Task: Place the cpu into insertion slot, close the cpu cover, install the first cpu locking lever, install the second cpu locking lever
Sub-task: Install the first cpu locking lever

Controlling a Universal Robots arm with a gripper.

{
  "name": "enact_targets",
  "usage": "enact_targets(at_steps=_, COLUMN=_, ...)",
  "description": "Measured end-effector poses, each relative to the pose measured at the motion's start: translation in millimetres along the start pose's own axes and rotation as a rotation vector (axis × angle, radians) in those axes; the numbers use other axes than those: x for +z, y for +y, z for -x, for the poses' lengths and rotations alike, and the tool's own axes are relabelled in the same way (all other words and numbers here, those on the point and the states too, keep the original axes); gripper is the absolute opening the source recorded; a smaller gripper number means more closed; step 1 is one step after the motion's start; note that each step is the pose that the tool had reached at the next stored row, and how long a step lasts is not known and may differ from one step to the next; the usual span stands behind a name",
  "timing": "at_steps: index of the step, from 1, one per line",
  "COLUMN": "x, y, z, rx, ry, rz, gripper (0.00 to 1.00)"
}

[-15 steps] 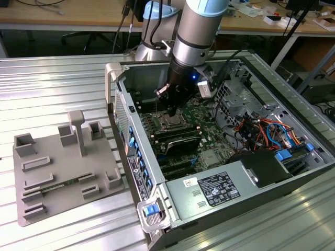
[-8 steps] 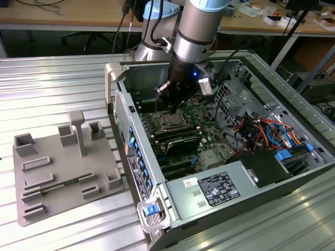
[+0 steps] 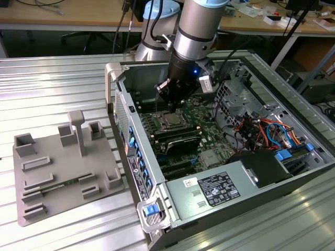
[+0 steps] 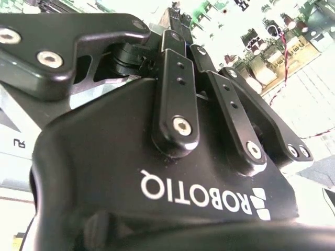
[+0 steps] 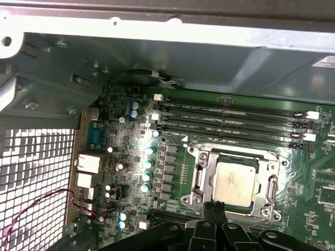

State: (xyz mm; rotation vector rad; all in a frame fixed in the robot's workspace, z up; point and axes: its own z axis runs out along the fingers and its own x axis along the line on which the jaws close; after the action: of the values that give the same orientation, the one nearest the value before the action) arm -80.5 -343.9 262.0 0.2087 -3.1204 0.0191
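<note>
We found the cpu [image 5: 234, 182] already seated in the slot [image 5: 199, 172], and the cover [image 5: 272, 184] appeared to lie closed around it; whether either lever had been latched we could not tell. Our claw [image 5: 214, 208] hung just beside the slot's edge, on the side away from the memory slots [image 5: 230, 112], fingers [image 5: 220, 215] drawn close together with nothing visibly between them. In the exterior view the claw [image 3: 172, 107] stood directly above the cpu [image 3: 168, 122], inside the case [image 3: 157, 183].
</note>
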Motion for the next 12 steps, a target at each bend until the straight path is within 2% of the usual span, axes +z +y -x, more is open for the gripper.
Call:
enact_targets(at_steps=3, x=0.2, y=1.4, z=-9.4, rx=0.000, ry=-0.0012, rz=0.0021, gripper=0.11)
enact_targets(at_steps=12, x=0.2, y=2.4, z=-13.8, rx=0.000, ry=-0.0013, rz=0.0032, gripper=0.11)
